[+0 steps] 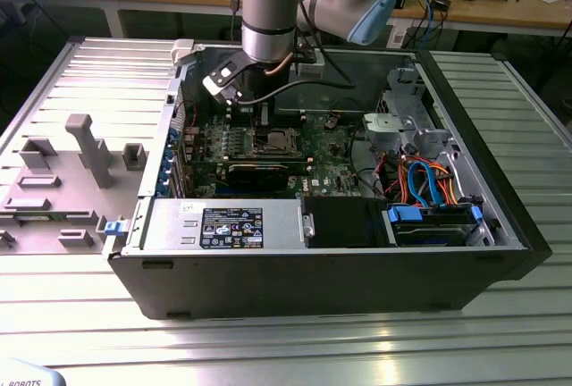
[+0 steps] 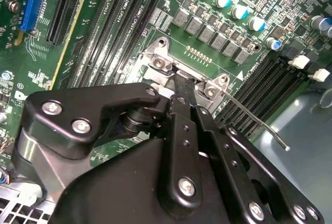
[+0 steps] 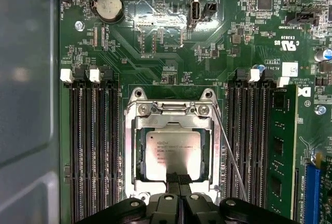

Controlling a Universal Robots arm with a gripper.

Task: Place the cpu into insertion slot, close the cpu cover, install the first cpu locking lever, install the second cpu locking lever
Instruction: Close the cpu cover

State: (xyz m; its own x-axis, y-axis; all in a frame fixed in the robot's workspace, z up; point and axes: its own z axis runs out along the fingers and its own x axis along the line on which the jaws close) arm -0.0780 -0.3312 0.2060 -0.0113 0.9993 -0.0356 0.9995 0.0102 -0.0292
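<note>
The cpu (image 3: 174, 154), a grey-topped square chip, lies in the insertion slot (image 3: 129, 182) on the green motherboard. The cpu cover (image 3: 139, 146), a silvery frame, lies down around the chip. My gripper (image 3: 179, 178) is shut, its black fingertips together at the cover's edge by the chip. In the second wrist view the gripper (image 2: 181, 86) reaches down onto the socket's metal rim (image 2: 161, 60). One thin wire locking lever (image 3: 228, 151) stands free beside the socket, its end (image 2: 286, 148) in the air. In the exterior view the arm hangs over the socket (image 1: 275, 143).
Black memory slots (image 3: 93, 146) flank the socket, with a green memory module (image 3: 282, 141) beyond. A coin battery (image 3: 110, 5) sits farther up the board. The open computer case (image 1: 500, 252) holds a power supply (image 1: 232, 225) and a drive cage (image 1: 429, 216). A grey fixture plate (image 1: 71, 172) lies outside.
</note>
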